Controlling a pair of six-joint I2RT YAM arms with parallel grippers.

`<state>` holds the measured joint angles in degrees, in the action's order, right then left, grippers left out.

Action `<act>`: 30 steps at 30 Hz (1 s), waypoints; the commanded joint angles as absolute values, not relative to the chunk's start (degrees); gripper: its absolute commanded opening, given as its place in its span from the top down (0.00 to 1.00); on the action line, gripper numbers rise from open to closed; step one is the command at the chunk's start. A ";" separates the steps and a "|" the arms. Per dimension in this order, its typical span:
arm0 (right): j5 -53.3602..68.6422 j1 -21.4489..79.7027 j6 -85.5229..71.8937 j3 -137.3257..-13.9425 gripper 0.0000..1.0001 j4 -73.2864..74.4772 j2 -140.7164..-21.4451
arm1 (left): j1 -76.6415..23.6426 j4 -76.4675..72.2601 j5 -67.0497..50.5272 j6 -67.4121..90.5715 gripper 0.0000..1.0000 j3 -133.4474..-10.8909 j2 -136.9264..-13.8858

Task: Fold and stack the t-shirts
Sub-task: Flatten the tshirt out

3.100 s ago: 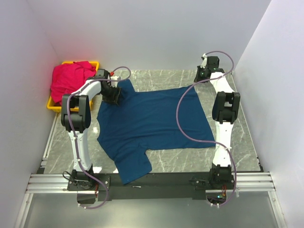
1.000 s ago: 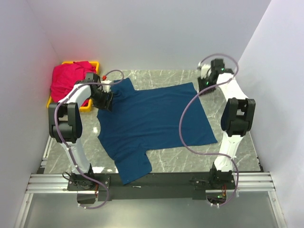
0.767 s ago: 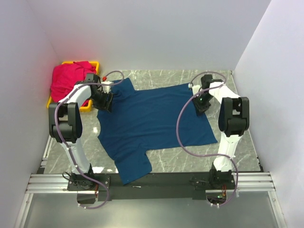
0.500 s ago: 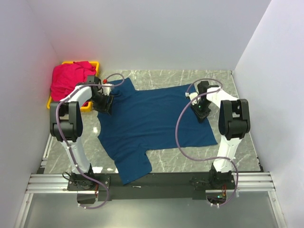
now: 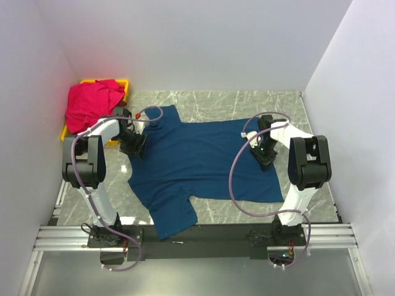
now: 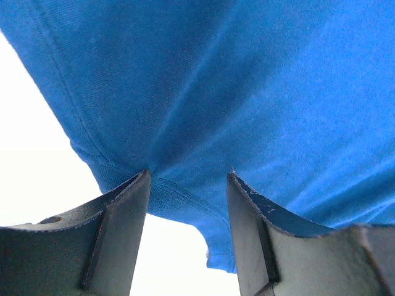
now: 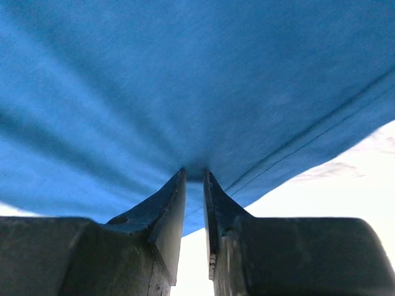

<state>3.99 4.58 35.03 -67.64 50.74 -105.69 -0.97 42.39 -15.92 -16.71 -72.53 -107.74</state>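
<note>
The navy blue t-shirt (image 5: 197,160) lies spread flat on the marble table, collar to the left and hem to the right. My left gripper (image 5: 134,147) is low at its far left shoulder. In the left wrist view its jaws (image 6: 188,176) stand apart, with the tips on the cloth (image 6: 247,92) and a hemmed edge between them. My right gripper (image 5: 264,153) is at the shirt's right hem. In the right wrist view it (image 7: 194,172) is slightly open over the blue cloth (image 7: 185,80). The red-pink t-shirt (image 5: 92,102) is heaped in the bin at the back left.
The yellow plastic bin (image 5: 68,135) stands at the table's back left corner, just left of my left arm. White walls close in the table on the left, back and right. A sleeve of the navy shirt hangs toward the near rail (image 5: 173,222).
My right gripper came from the back right corner onto the shirt's right hem and began to open. My left gripper shifted slightly nearer. The shirt's far edge moved nearer with them.
</note>
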 commanded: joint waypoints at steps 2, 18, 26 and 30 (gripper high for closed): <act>13.16 2.91 35.51 -76.68 0.74 58.52 -103.97 | -0.79 48.77 -15.11 -20.04 0.41 -72.59 -106.53; 14.86 -4.92 9.59 -123.57 0.68 44.58 -128.66 | -0.70 35.43 -18.29 4.91 0.33 -120.14 -130.42; 13.89 -5.01 4.40 -119.18 0.68 36.39 -131.74 | -1.32 29.89 -8.44 8.17 0.37 -119.98 -136.14; 14.41 -5.10 2.90 -119.18 0.68 34.98 -133.15 | -1.32 27.43 -5.37 8.96 0.43 -118.83 -137.20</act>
<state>14.59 -5.39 5.67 -118.74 39.70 -132.60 -1.06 32.25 -9.32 6.98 -118.30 -137.75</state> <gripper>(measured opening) 0.319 0.584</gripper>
